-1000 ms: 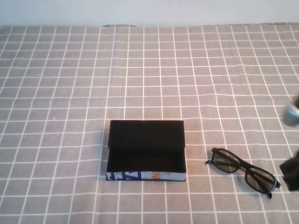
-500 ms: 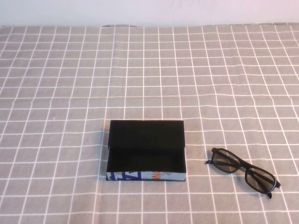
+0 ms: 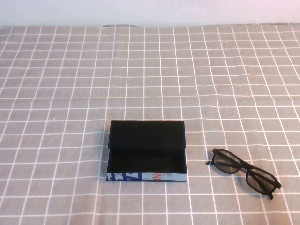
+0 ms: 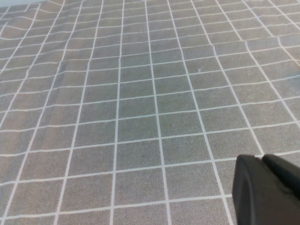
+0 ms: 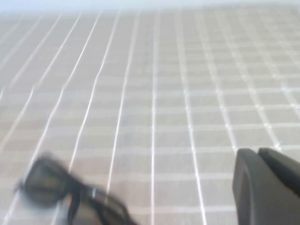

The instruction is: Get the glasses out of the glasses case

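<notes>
Landmark for positions: the glasses case [image 3: 147, 151].

Left gripper [image 4: 267, 192]: out of the high view. In the left wrist view only a dark finger block shows at the frame corner, over bare checked cloth. The two black parts sit close against each other there; whether the gripper is spread or pressed together cannot be told. Nothing is seen between them.

Glasses case: black rectangular box on the counter [image 3: 56, 93], which is covered in grey cloth with a white grid. Lid open and lying back on the far side of the box. Interior black, nothing visible in it. Front edge printed with blue and white shapes and an orange mark.

Glasses [image 3: 243, 171]: out of the case, lying on the cloth to the case's right, near it but apart. Dark lenses, black frame, set at a slant to the case's front edge. They appear blurred in the right wrist view [image 5: 70, 197].

Right gripper [image 5: 268, 187]: out of the high view. In the right wrist view a dark finger block shows above the cloth, well apart from the glasses. Spread or pressed together: cannot tell.
</notes>
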Action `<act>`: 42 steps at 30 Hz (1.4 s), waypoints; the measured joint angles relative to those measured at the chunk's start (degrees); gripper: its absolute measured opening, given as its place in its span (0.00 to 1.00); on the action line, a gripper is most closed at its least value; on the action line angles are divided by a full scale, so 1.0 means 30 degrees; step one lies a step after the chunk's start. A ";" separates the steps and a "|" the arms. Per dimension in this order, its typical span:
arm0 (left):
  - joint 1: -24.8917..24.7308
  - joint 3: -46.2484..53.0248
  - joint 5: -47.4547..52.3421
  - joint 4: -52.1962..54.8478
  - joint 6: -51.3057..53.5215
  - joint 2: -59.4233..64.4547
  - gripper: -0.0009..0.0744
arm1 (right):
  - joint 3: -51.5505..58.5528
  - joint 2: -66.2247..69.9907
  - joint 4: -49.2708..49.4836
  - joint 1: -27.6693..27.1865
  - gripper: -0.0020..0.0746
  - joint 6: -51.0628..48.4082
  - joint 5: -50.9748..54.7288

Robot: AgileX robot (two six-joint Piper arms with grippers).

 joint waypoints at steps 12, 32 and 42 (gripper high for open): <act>0.0000 0.0000 0.0000 0.0000 0.0000 0.0000 0.01 | 0.0202 -0.4808 -0.0452 -0.0787 0.01 0.0000 0.5149; 0.0000 0.0000 0.0000 0.0000 0.0000 0.0000 0.01 | 0.0202 -0.4808 -0.0420 -0.0787 0.00 0.0000 0.5366; 0.0000 0.0000 0.0000 0.0000 0.0000 0.0000 0.01 | 0.0202 -0.4808 -0.0357 -0.0787 0.00 0.0000 0.5366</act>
